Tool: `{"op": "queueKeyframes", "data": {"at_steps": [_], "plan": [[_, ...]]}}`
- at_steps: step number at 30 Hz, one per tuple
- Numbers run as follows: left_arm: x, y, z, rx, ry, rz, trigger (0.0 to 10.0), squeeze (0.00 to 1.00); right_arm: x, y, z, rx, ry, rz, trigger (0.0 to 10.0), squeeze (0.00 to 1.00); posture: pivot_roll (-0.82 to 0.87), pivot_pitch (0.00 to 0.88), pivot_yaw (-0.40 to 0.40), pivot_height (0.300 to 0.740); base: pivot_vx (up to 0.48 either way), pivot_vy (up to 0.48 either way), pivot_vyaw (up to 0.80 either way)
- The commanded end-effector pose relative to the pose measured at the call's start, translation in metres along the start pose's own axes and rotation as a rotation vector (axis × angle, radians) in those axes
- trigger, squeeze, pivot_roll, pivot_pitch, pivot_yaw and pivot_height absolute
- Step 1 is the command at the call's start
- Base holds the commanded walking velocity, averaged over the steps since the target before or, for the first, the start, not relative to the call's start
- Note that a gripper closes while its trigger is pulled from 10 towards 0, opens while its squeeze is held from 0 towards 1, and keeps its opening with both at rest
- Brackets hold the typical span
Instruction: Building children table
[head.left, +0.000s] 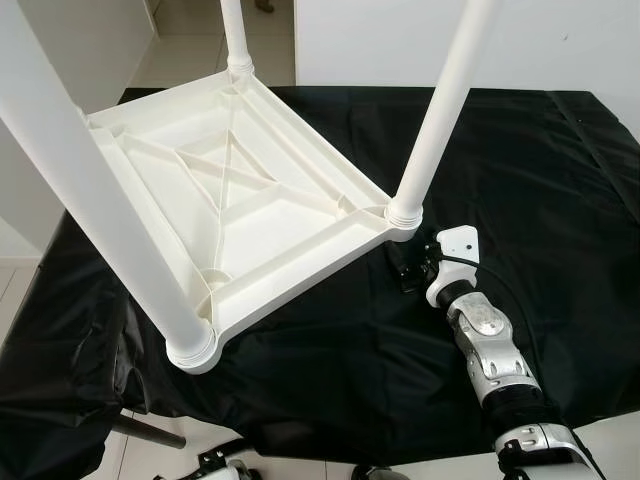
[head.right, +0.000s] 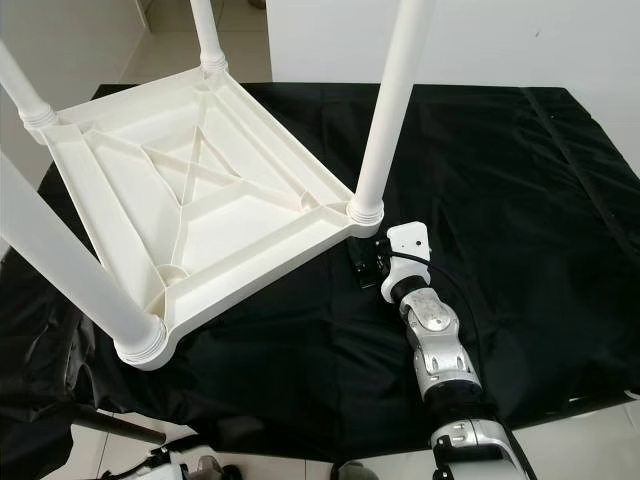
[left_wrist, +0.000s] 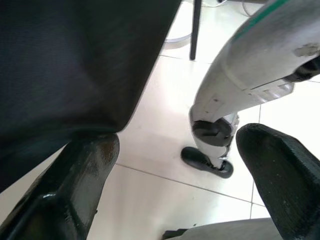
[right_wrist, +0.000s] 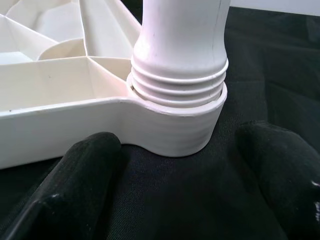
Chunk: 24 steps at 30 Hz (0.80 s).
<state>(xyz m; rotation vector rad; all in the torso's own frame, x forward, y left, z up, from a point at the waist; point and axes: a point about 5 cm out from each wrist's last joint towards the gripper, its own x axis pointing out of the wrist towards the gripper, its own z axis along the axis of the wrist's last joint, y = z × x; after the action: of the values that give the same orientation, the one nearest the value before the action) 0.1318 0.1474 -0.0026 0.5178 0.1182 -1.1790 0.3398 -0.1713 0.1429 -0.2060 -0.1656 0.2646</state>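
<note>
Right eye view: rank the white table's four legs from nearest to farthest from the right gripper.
1. Leg at the near right corner, right in front of the right gripper.
2. Leg at the near left corner, toward the robot's left.
3. Leg at the far right corner.
4. Leg at the far left corner; well beyond the third, clearly the farthest.
</note>
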Motion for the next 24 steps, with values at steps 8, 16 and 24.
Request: {"op": "queueKeyframes", "data": {"at_steps": [8,16,24], "plan": [[0.001,-0.034,-0.015,-0.029,0.044,-0.14,10.0,0.0,0.003,0.007,-0.005,-0.008,0.016,0.035,10.0,0.0,0.13,0.174,0.014,0.74,0.0,0.0,0.0],[0.0,-0.033,-0.023,-0.035,0.056,-0.134,10.0,0.0,0.004,0.009,-0.008,-0.013,0.018,0.049,10.0,0.0,0.14,0.165,0.004,0.74,0.0,0.0,0.0],[0.003,-0.034,-0.017,-0.006,0.008,-0.136,10.0,0.0,0.007,0.012,-0.01,-0.018,0.018,0.066,10.0,0.0,0.16,0.162,-0.005,0.74,0.0,0.0,0.0]]}}
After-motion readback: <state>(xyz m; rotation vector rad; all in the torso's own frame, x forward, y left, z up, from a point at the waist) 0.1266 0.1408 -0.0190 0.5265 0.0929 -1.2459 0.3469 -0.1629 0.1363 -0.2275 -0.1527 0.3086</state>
